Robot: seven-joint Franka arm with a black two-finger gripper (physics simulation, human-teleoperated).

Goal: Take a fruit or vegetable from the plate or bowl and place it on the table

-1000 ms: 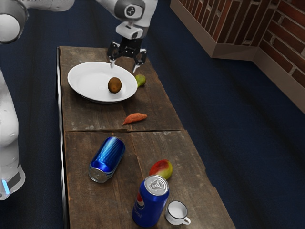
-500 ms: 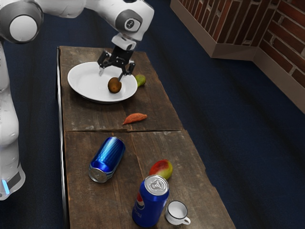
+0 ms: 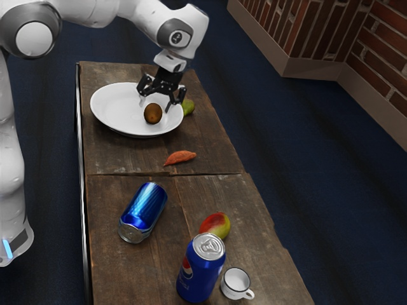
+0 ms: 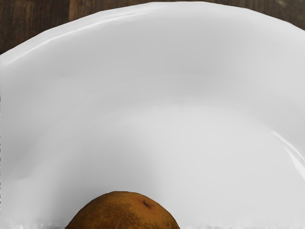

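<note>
My gripper (image 3: 154, 107) is over the white plate (image 3: 108, 110) in the exterior view, its two fingers spread wide. The brown round fruit (image 3: 152, 114) lies in the plate, just below and between the fingertips, not clasped. From the wrist view, the same fruit (image 4: 124, 212) appears at the lower edge, near my hand, with the plate's inner surface (image 4: 190, 62) around it. Whether a fingertip touches the fruit I cannot tell.
A green pear-like fruit (image 3: 188, 107) sits beside the plate, partly behind my hand. On the wooden table (image 3: 127, 165) lie an orange carrot-like vegetable (image 3: 180, 157), a blue can (image 3: 144, 212) and a mango (image 3: 215, 225). A Pepsi can (image 3: 201, 269) stands by a white mug (image 3: 236, 283).
Over the last second my hand has come down toward the plate and the brown fruit, shifting slightly toward the exterior view's right in the latter half. The fruit has not moved.
</note>
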